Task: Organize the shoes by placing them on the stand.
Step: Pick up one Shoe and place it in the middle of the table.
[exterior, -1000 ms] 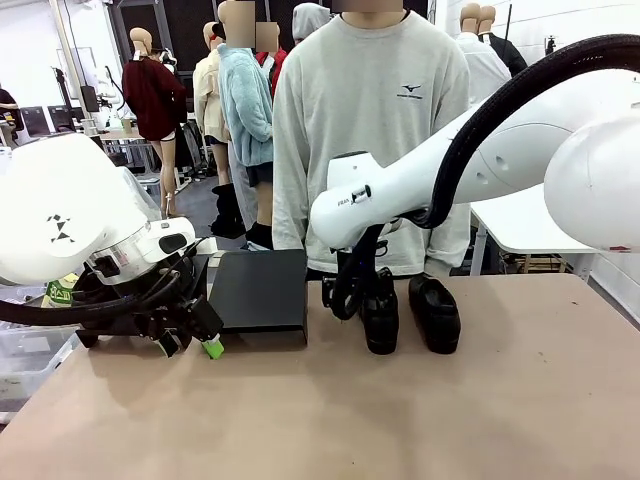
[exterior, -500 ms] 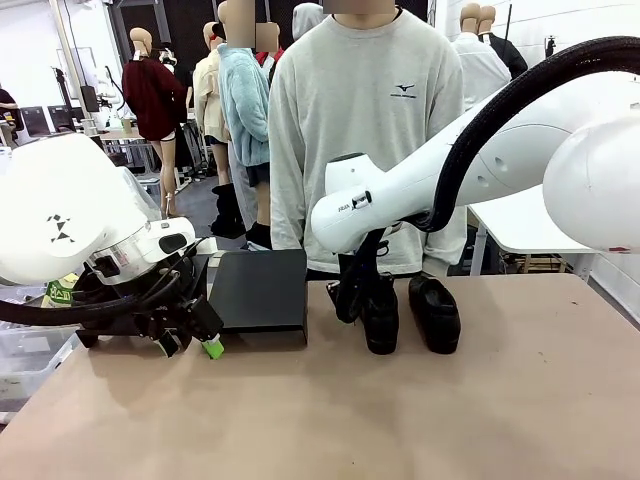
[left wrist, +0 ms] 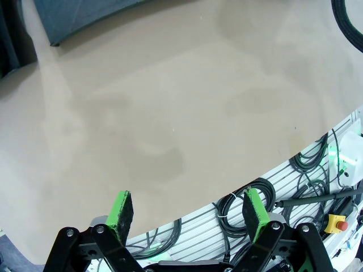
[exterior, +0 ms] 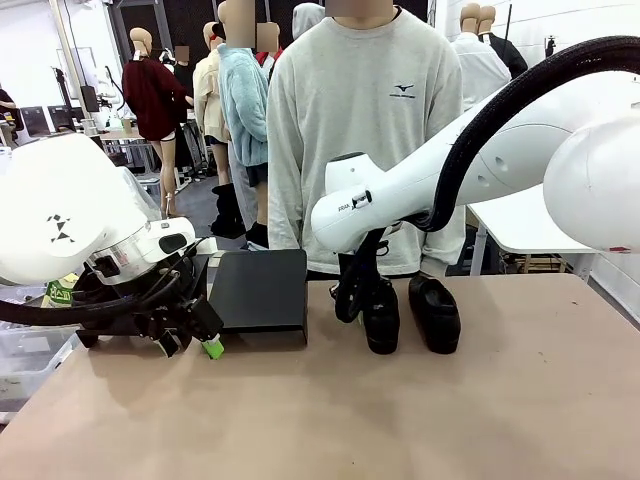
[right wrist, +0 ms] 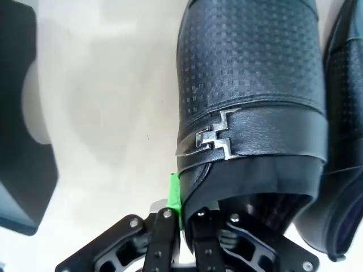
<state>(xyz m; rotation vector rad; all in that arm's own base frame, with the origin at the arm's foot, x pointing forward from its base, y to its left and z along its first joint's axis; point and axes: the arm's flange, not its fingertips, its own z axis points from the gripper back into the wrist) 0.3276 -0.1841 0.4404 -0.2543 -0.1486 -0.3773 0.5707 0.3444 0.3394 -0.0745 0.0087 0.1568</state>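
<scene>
The left shoe [exterior: 381, 325] and the right shoe [exterior: 436, 315] lie side by side near the worktop's [exterior: 400, 420] far edge. The stand [exterior: 262, 290] is left of them. The right end effector [exterior: 350, 305] is at the left shoe's far end. The left end effector [exterior: 195, 343] is by the stand's near left corner. A person [exterior: 360, 130] is behind the far edge.

Glossy white rounded arms [exterior: 500, 165] carrying thick black ribbed cables [exterior: 500, 100]

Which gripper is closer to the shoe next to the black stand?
Right. The right gripper is shut on the shoe at its collar; the left gripper hangs open on the other side of the stand.
</scene>
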